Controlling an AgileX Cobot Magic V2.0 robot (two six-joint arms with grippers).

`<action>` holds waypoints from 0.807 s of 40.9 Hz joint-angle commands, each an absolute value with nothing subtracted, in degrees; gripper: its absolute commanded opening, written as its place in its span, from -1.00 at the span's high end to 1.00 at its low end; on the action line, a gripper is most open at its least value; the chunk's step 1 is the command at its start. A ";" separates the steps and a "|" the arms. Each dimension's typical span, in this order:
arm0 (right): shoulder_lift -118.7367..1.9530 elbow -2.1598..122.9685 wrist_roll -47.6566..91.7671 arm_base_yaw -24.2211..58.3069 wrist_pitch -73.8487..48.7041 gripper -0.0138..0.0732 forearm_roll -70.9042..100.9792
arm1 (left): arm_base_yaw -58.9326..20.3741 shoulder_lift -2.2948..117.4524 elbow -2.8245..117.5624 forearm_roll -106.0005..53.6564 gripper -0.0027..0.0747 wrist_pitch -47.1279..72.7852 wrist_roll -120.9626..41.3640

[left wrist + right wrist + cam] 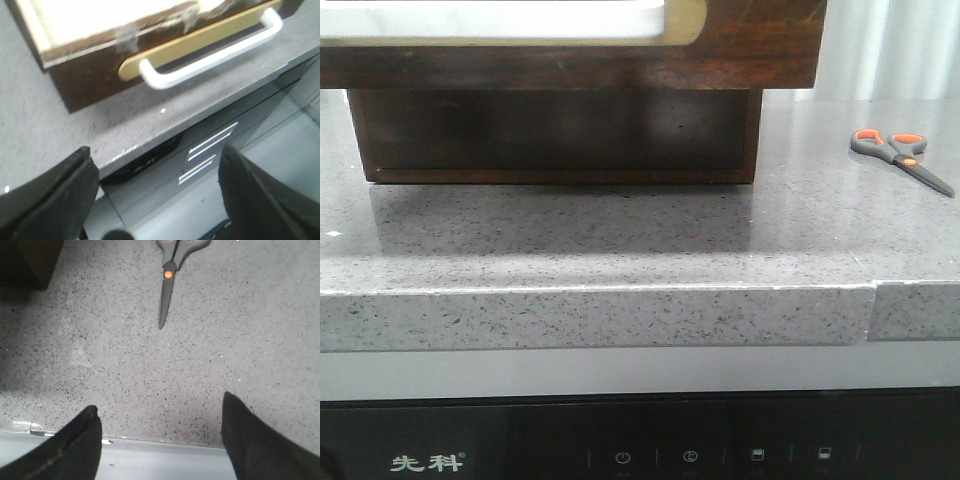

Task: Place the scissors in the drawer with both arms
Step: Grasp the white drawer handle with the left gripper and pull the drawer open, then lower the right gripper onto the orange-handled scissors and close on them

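The scissors lie closed on bare speckled countertop, ahead of my right pincer, blades pointing back at its gaping, empty jaws over the counter's edge. My left pincer hangs spread and empty near the drawer.

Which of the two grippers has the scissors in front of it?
The right gripper: its wrist view shows the scissors flat on the counter ahead of its open fingers. The left gripper faces the drawer and its white handle instead.

Speckled grey stone counter, seam near its right front edge; below, black appliance panel with white icons.
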State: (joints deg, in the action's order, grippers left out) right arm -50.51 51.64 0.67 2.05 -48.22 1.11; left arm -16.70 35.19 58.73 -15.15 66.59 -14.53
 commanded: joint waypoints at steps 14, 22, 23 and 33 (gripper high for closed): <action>-62.00 61.98 2.30 1.98 -48.24 -0.53 1.17 | -32.27 36.26 66.53 -13.76 -0.34 52.11 -14.70; -67.94 67.81 3.97 1.98 -51.31 -0.53 1.07 | -38.18 36.26 66.53 -13.51 -0.34 45.25 -14.70; -68.87 68.37 3.97 1.98 -51.31 -0.53 0.91 | -38.76 36.26 66.53 -13.51 -0.34 44.13 -14.70; -77.72 75.59 4.88 1.98 -54.72 -0.53 1.44 | -39.69 36.26 66.53 -13.51 -0.34 40.79 -14.70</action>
